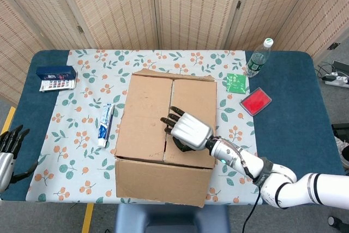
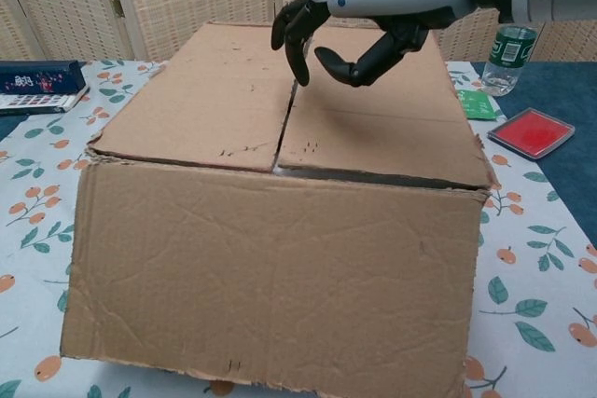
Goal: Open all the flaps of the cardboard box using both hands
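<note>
The cardboard box [image 1: 163, 135] [image 2: 270, 221] stands in the middle of the table with its top flaps lying flat and a seam [image 2: 287, 118] running down the middle. My right hand [image 1: 188, 131] [image 2: 373, 6] hovers above that seam, fingers curled downward and apart, holding nothing and clear of the cardboard. My left hand [image 1: 10, 145] hangs at the table's near left edge, far from the box, fingers spread and empty.
A toothpaste tube [image 1: 104, 124] lies left of the box. A blue box [image 1: 56, 73] and a paint set [image 1: 57, 84] sit at the far left. A water bottle [image 1: 258, 57], a green packet [image 1: 236, 82] and a red case [image 1: 255, 101] lie to the right.
</note>
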Tool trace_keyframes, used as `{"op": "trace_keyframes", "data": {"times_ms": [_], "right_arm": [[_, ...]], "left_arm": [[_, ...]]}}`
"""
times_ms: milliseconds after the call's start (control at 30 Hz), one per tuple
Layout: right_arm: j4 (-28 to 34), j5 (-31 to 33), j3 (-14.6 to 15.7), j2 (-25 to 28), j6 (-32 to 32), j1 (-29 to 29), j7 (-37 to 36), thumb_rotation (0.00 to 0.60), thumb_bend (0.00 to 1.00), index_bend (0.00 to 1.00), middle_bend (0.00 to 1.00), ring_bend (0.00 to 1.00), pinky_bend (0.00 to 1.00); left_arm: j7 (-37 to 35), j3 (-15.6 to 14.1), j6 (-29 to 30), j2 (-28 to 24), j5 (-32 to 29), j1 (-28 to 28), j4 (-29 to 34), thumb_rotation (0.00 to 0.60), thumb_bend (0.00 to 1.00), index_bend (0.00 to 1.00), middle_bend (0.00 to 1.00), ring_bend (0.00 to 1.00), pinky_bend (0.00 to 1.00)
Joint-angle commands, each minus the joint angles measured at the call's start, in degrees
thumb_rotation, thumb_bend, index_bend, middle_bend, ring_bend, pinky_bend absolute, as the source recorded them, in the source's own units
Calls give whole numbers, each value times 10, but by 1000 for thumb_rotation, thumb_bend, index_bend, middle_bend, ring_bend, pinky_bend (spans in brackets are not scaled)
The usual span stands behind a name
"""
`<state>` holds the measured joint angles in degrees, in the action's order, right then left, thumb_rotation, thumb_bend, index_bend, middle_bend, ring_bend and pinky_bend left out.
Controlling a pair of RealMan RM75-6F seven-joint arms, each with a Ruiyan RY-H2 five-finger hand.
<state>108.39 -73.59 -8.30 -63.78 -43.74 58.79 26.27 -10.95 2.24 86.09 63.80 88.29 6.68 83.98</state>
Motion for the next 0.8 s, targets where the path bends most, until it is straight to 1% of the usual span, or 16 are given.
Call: {"op": "trace_keyframes", "data": {"times_ms": [33, 433, 800], "right_arm": [[-2, -3, 0, -1, -2, -2, -6, 299, 804, 363, 164, 188, 95], [-43, 3, -6, -47, 17, 18, -20, 296, 804, 363, 164, 186, 95], [-54, 21, 2, -60, 26, 26, -5, 295, 804, 363, 164, 189, 95]], "left_arm": [[3, 0, -3, 1, 1, 2, 1, 600, 359, 0, 0, 0, 0], [-4, 1, -1, -2, -3, 0, -1, 600, 359, 0, 0, 0, 0], [-7, 0, 5, -4, 0, -3, 0, 600, 359, 0, 0, 0, 0]]}}
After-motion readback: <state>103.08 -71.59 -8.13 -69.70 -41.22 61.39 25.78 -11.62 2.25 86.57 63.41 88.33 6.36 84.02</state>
